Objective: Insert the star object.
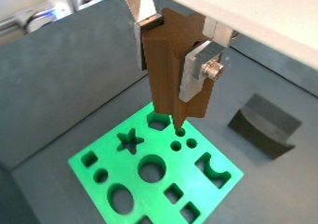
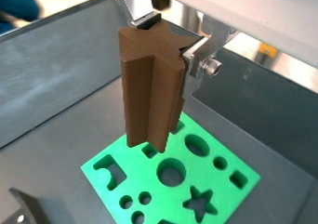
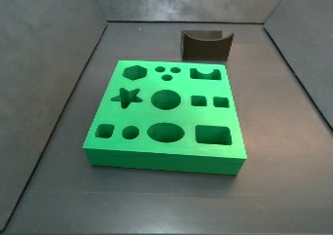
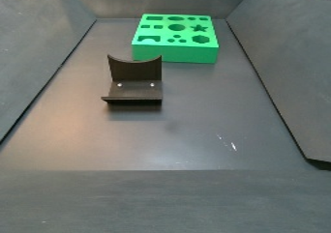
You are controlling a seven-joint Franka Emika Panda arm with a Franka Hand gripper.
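Note:
My gripper (image 1: 166,53) is shut on the star object (image 1: 165,88), a tall brown ridged peg held upright between the silver fingers (image 1: 196,72). Both wrist views show it, with its star-shaped end face in a wrist view (image 2: 149,51). The peg hangs above the green block (image 1: 139,175), which has several shaped holes. Its lower tip lies over the small round holes, beside the star hole (image 1: 125,140). In both side views the green block (image 3: 184,117) (image 4: 181,49) and star hole (image 3: 127,97) (image 4: 198,27) show, but the gripper and peg are out of view.
A dark grey block with a curved notch (image 3: 205,44) stands apart from the green block, also in a side view (image 4: 134,80) and a wrist view (image 1: 263,125). Grey bin walls (image 3: 78,73) slope up around the dark floor.

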